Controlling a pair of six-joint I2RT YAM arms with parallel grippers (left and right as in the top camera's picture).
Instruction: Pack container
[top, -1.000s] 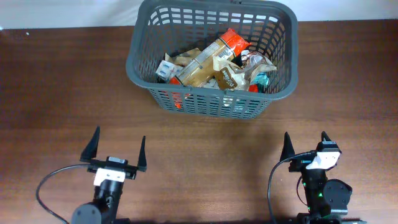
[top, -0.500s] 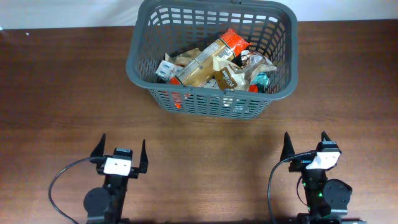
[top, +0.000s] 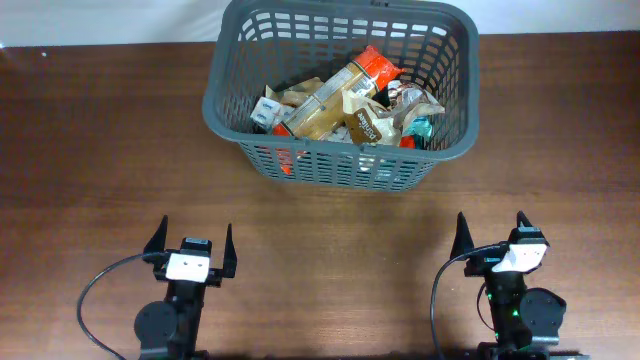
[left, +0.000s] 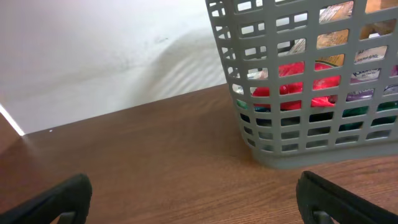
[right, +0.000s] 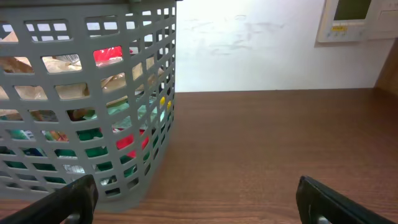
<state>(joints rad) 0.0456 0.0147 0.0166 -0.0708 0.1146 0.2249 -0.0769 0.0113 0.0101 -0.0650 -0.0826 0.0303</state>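
The container (top: 225, 105) is a large dark grey lattice basket at the back middle of the table. It holds several food packets (top: 345, 105) in brown, orange and white. It also shows in the left wrist view (left: 292, 149) at the right and in the right wrist view (right: 134, 186) at the left, with red and green packets behind the slots. My left gripper (top: 192, 240) is open and empty near the front edge, left of centre. My right gripper (top: 490, 232) is open and empty at the front right. Both stand well in front of the basket.
The table is dark brown wood (top: 100, 150). A white wall (left: 93, 50) lies behind it. A wall-mounted control panel (right: 357, 18) shows at the upper right of the right wrist view.
The left gripper has turned slightly since a second ago. The right arm and the basket have not moved.
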